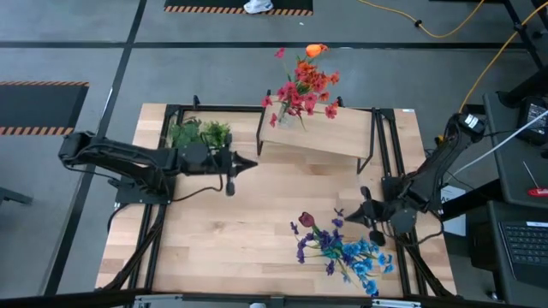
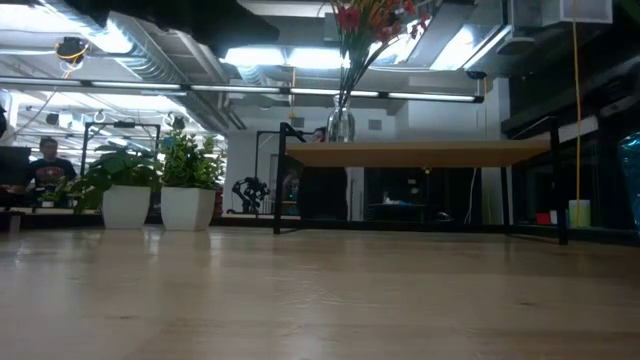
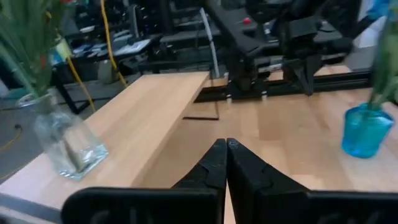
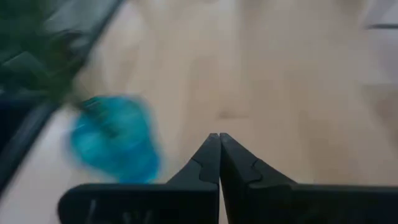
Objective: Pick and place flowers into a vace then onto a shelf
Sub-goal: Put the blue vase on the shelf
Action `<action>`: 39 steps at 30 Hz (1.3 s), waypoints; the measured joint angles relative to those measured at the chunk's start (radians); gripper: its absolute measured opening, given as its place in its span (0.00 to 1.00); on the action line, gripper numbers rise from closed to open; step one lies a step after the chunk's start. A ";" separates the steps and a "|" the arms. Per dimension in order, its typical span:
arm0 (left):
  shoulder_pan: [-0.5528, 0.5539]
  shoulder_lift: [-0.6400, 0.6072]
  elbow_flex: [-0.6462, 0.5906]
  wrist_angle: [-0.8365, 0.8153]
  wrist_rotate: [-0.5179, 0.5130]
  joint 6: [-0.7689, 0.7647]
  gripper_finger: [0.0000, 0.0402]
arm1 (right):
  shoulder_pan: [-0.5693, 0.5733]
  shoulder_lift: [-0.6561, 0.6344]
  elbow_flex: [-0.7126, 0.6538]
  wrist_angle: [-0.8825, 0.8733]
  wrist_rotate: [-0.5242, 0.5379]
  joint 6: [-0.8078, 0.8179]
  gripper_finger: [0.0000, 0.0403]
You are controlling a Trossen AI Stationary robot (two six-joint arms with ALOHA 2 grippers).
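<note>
floor (image 1: 77, 51): grey, striped mats | ceiling lights (image 2: 270, 55): lit | pipes overhead

Light-wood table (image 1: 257, 222) carries everything. Shelf (image 1: 330, 137) on black legs stands at far edge, right of centre; clear glass vase (image 1: 287, 118) with red and orange flowers (image 1: 304, 90) upright on shelf's left end. Two potted plants (image 1: 199, 133) far left. Blue vase (image 1: 370, 250) with blue and purple flowers (image 1: 330, 248) near right.

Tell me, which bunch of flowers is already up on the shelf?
The red and orange bunch, standing in a clear glass vase on the shelf. The blue and purple bunch is down on the table, in a blue vase.
</note>
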 joint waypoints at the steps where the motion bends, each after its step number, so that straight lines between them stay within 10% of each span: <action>1: -0.016 -0.003 -0.008 0.009 -0.007 -0.001 0.01 | 0.008 -0.018 0.000 -0.003 -0.040 -0.011 0.01; 18: -0.192 -0.004 -0.018 0.015 -0.105 -0.001 0.01 | 0.062 0.005 0.044 0.022 -0.245 -0.035 0.00; 39: -0.198 -0.004 -0.017 0.015 -0.104 -0.024 0.01 | 0.109 0.275 0.126 0.119 -0.101 -0.009 0.15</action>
